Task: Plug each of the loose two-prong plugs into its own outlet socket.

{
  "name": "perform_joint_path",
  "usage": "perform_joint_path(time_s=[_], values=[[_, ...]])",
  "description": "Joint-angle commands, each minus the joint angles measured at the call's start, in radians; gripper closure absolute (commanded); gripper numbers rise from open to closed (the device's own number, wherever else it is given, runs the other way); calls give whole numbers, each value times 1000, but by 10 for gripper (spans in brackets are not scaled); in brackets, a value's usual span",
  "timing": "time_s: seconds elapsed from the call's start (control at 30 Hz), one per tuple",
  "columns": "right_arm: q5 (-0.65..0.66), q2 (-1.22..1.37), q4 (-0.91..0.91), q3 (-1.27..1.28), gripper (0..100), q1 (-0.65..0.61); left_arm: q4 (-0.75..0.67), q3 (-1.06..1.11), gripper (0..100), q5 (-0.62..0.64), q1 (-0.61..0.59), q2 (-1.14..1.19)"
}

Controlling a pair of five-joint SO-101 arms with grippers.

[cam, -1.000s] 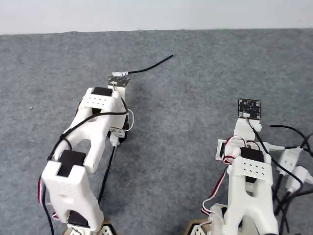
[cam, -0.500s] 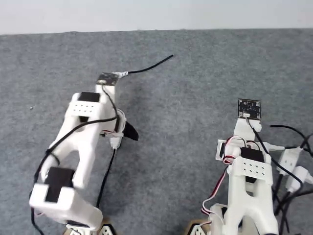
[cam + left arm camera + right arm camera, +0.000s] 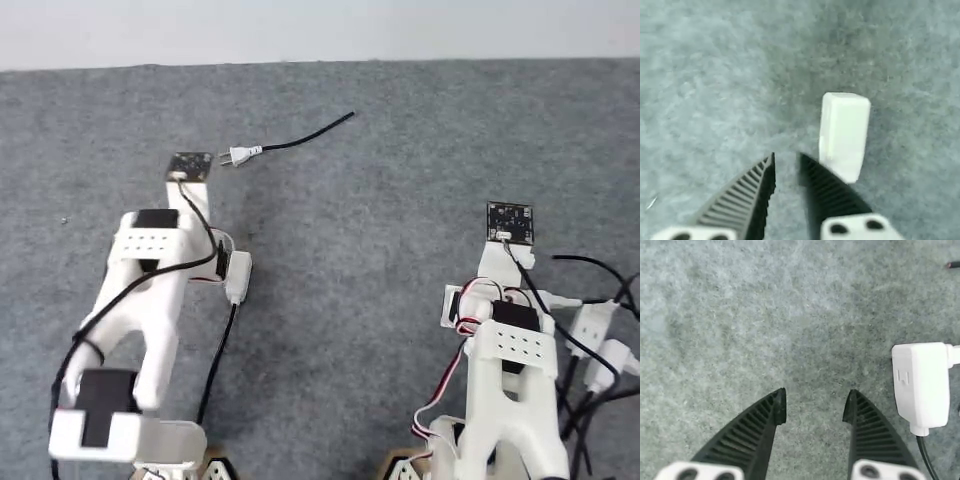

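The loose plug [image 3: 233, 155] is just lying flat on the grey carpet [image 3: 400, 230] toward the far side. Its prongs face the camera board [image 3: 188, 165] on the left arm [image 3: 150, 290], and its black cord [image 3: 305, 133] trails off the other way. Nothing's got hold of it. It's right beside that board.

A white socket [image 3: 237, 277] lies closer in, tight against the left arm's side, with its own dark lead running back toward the base. The left gripper [image 3: 786, 160] is carrying nothing, with only a thin gap between its fingers. The socket is just beside one finger, and contact there is hard to call.

The right gripper [image 3: 816, 392] is about half open and unloaded over bare carpet. A second socket [image 3: 920, 385] lies near it, off to one side and apart from the fingers. A cluster of white connectors [image 3: 600, 340] with dark leads sits at the outer side of the right arm [image 3: 510, 380].
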Motion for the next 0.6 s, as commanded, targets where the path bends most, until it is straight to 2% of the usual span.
perform_joint_path(time_s=[0.0,0.57], values=[[12,-33,10,-5,816,-12,-34,-61,990,17,35,97],[12,-36,10,-5,816,-12,-44,-108,988,15,160,129]])
